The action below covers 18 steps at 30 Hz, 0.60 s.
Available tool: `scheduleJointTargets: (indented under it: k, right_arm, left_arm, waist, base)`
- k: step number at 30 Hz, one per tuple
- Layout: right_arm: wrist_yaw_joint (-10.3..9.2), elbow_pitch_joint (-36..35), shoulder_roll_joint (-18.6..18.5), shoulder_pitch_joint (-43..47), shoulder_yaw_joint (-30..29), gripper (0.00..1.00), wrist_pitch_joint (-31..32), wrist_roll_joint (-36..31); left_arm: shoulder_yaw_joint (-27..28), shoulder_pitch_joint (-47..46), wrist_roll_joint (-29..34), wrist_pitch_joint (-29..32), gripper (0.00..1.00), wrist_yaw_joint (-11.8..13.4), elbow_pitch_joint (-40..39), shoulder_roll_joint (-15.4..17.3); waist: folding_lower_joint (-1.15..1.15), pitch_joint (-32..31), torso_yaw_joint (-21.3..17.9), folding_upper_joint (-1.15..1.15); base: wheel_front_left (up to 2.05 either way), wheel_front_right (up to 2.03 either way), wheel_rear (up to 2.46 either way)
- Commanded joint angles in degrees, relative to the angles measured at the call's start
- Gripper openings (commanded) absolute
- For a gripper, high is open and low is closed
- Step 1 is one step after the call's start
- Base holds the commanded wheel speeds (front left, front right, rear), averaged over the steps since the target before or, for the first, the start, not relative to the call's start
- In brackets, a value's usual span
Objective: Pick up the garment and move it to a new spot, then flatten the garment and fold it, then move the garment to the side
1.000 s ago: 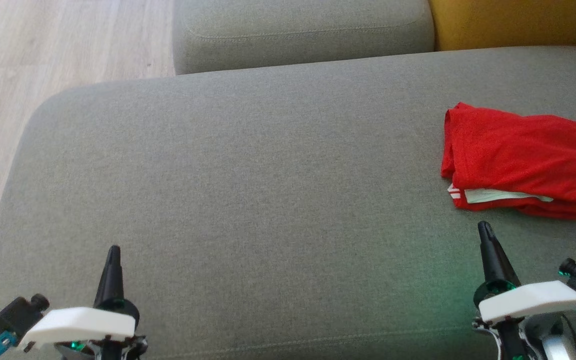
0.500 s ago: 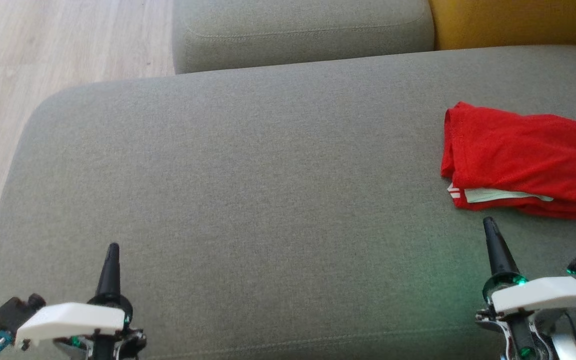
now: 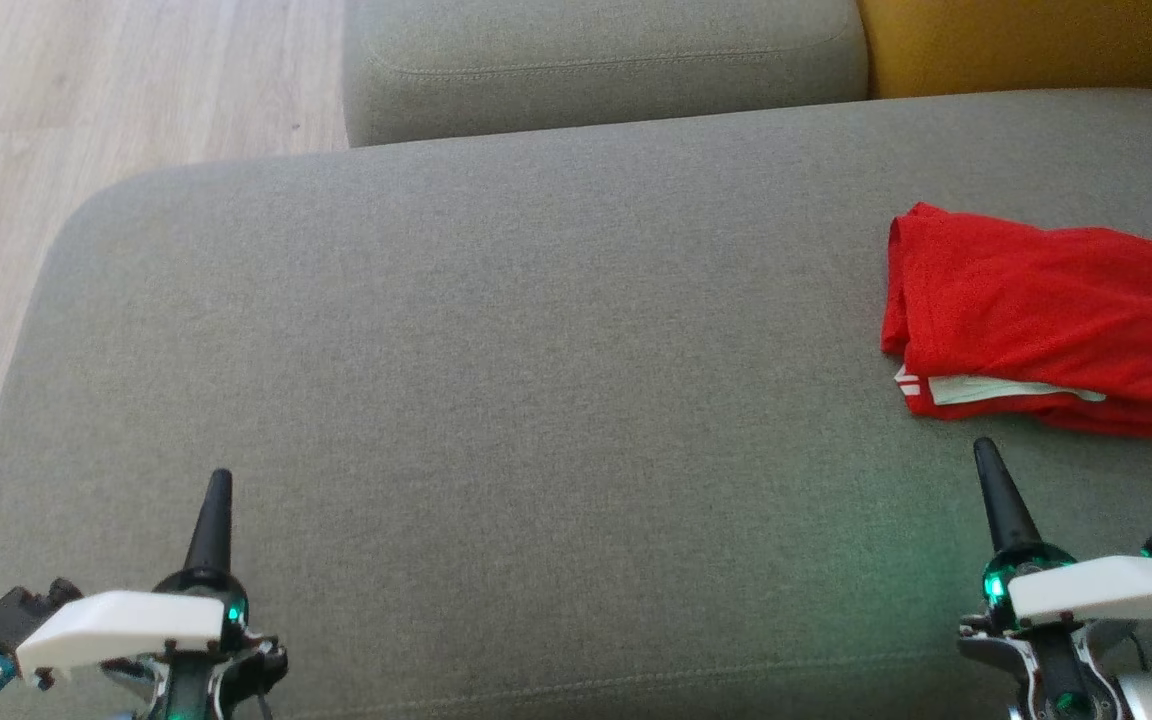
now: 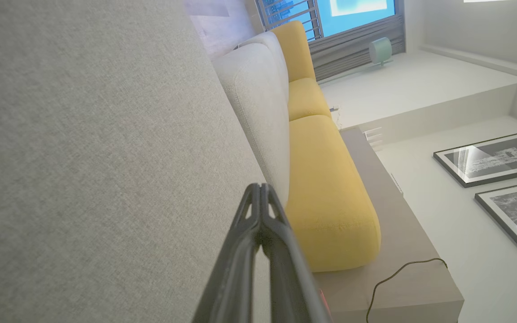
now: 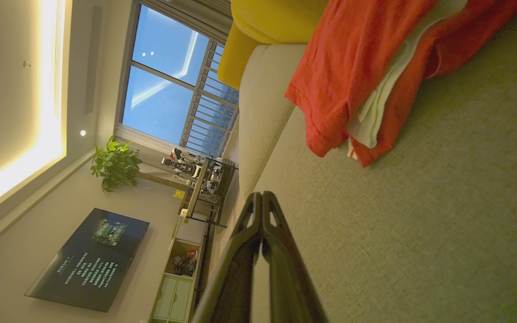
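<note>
Looks like a home living room: grey sofa [image 3: 536,350] with yellow cushions [image 4: 326,188], pale wood floor [image 3: 86,90], wall-mounted television [image 5: 88,260], potted plant [image 5: 115,163] beside a tall window [image 5: 164,94], framed prints [image 4: 492,159].

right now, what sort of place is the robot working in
Most likely a home living room. It shows a grey sofa with yellow seats beside it, a TV on the wall, and framed pictures hanging nearby.
</note>
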Motion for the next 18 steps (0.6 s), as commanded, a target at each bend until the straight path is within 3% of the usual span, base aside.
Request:
scheduleJointTargets:
  k: [1,18]
  right_arm:
    - [0.00,-1.6,-0.9,-3.6,0.5,0.00,0.5,2.3]
    - [-0.01,-0.9,-0.8,-4.5,-0.5,0.00,3.4,14.1]
  left_arm:
    - [1.9,-3.4,-1.9,0.6,0.00,-0.4,-1.6,0.9]
    - [3.3,-5.3,-11.8,3.5,0.00,-1.0,-0.2,0.9]
  waist:
    - [0.00,0.0,0.0,0.00]
    - [0.00,0.1,-0.1,0.00]
  base:
    - [0.00,0.00,0.00]
    - [0.00,0.00,0.00]
